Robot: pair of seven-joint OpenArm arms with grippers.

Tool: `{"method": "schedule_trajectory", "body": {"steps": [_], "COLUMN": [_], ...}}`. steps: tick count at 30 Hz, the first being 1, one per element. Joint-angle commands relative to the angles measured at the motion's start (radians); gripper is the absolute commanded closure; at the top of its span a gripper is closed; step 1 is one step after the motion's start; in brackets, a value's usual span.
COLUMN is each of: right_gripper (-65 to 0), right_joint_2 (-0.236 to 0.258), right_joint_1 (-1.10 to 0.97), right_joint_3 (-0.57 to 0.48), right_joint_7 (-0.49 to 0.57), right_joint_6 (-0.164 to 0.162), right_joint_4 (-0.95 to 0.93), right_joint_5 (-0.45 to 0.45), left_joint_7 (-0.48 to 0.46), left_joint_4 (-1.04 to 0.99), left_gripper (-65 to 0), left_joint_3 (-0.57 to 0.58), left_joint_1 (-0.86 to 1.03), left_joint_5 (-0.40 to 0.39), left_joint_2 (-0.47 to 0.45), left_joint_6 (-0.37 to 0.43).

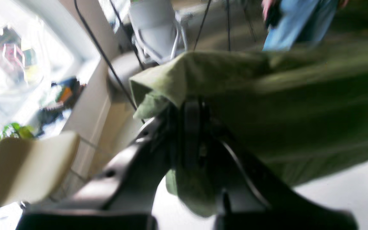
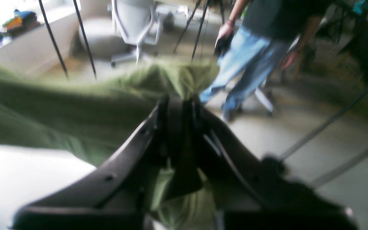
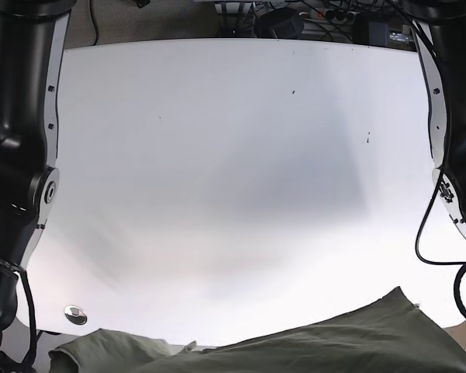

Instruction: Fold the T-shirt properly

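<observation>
My left gripper [image 1: 192,105] has its jaws pressed together, pinching a bunched edge of the green T-shirt [image 1: 267,105]. My right gripper [image 2: 179,103] pinches another edge of it the same way. The shirt hangs over the near edge of the white table [image 3: 233,155]. A person in jeans [image 2: 248,54] stands beyond.

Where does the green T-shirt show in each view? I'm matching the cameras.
Left wrist: green T-shirt fills the centre and right, pinched in the jaws.
Right wrist: it spreads over the left and centre, also pinched.
Base: along the bottom edge.
Shared landmark: the white table.
</observation>
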Motion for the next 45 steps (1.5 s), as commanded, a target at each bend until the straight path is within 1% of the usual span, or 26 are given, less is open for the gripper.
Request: {"method": "schedule_trajectory", "body": {"steps": [1,2,4,6,8,9,11,13,16,17,18,20,22,26,31,32,34,35,37,38,39,40,41,43,44,45], "right_gripper": [-1.9,-1.9,-1.9,-1.9,-1.9,-1.9,-1.9,-1.9,-1.9,-1.9,-1.9,-1.9,-1.9,-2.1,-2.2,-2.4,-2.4,-2.5,-2.7,-3.5,-6.2,-11.1,-17.3,-29.6,-34.4,-38.2], "right_joint_2": [0.006,0.018,0.017,-0.008,-0.02,-0.026,-0.054,-0.06,-0.062,-0.062,-0.063,-0.085,-0.095,-0.098,-0.115,-0.117,-0.118,-0.12,-0.12,-0.12,-0.12,-0.12,-0.12,-0.112,-0.109,-0.108], "right_joint_1": [-0.044,-0.13,-0.286,-0.49,-0.682,-0.788,-0.915,-1.056,-1.193,-1.25,-1.293,-1.356,-1.412,-1.501,-1.563,-1.573,-1.59,-1.596,-1.609,-1.613,-1.618,-1.619,-1.621,-1.647,-1.655,-1.659], "right_joint_3": [0.008,0.009,0.04,0.097,0.133,0.15,0.173,0.198,0.229,0.245,0.259,0.291,0.314,0.319,0.319,0.319,0.319,0.319,0.319,0.319,0.321,0.321,0.321,0.348,0.37,0.39], "right_joint_7": [0.011,0.011,0.009,0.006,0.011,0.012,0.035,0.052,0.052,0.054,0.052,0.049,0.049,0.049,0.049,0.049,0.049,0.049,0.048,0.048,0.048,0.048,0.048,0.048,0.048,0.048], "right_joint_6": [-0.002,-0.002,-0.002,-0.002,-0.002,-0.002,-0.002,-0.002,0.0,0.0,0.0,0.0,0.0,0.0,0.0,0.009,0.061,0.077,0.097,0.097,0.097,0.098,0.098,0.098,0.098,0.098], "right_joint_4": [0.029,0.094,0.197,0.307,0.378,0.404,0.428,0.453,0.491,0.517,0.542,0.593,0.636,0.666,0.668,0.669,0.669,0.669,0.671,0.671,0.671,0.671,0.671,0.671,0.669,0.666], "right_joint_5": [0.008,0.008,0.008,0.008,0.008,0.008,0.008,0.008,0.008,0.008,0.008,0.008,0.008,0.008,0.01,0.01,0.01,0.01,0.01,0.01,0.01,0.011,0.029,0.094,0.137,0.175], "left_joint_7": [-0.039,-0.039,-0.065,-0.108,-0.12,-0.145,-0.194,-0.237,-0.247,-0.247,-0.244,-0.243,-0.241,-0.175,-0.172,-0.172,-0.172,-0.171,-0.169,-0.169,-0.168,-0.162,-0.152,-0.148,-0.148,-0.148], "left_joint_4": [0.019,0.054,0.128,0.22,0.299,0.332,0.35,0.352,0.356,0.369,0.384,0.421,0.471,0.55,0.574,0.571,0.574,0.574,0.574,0.574,0.576,0.573,0.571,0.577,0.577,0.574], "left_gripper": [-0.4,-0.4,-0.4,-0.4,-0.4,-0.4,-0.4,-0.4,-0.4,-0.4,-0.4,-0.4,-0.4,-0.4,-0.4,-0.4,-0.4,-0.4,-1.1,-1.7,-5.3,-11.7,-19.7,-35.6,-41.1,-44.3], "left_joint_3": [-0.004,-0.009,-0.043,-0.084,-0.135,-0.175,-0.239,-0.291,-0.368,-0.409,-0.44,-0.469,-0.492,-0.526,-0.566,-0.566,-0.566,-0.566,-0.563,-0.561,-0.56,-0.543,-0.535,-0.54,-0.55,-0.558], "left_joint_1": [0.007,0.083,0.218,0.416,0.617,0.74,0.89,1.045,1.179,1.222,1.259,1.311,1.366,1.438,1.473,1.473,1.473,1.472,1.47,1.47,1.472,1.472,1.47,1.47,1.467,1.461], "left_joint_5": [-0.013,-0.013,-0.013,-0.013,-0.013,-0.015,-0.015,-0.015,-0.015,-0.015,-0.015,-0.012,-0.012,-0.013,-0.013,-0.013,-0.01,-0.009,-0.007,-0.006,-0.006,-0.006,-0.006,-0.012,-0.012,-0.012], "left_joint_2": [-0.005,-0.02,-0.034,-0.034,-0.033,-0.022,0.017,0.043,0.095,0.115,0.133,0.155,0.168,0.184,0.199,0.198,0.198,0.196,0.195,0.187,0.175,0.167,0.156,0.144,0.141,0.129], "left_joint_6": [0.0,-0.003,-0.037,-0.054,-0.057,-0.057,-0.057,-0.057,-0.059,-0.083,-0.126,-0.152,-0.155,-0.161,-0.163,-0.163,-0.163,-0.163,-0.163,-0.163,-0.161,-0.155,-0.154,-0.154,-0.154,-0.154]}}
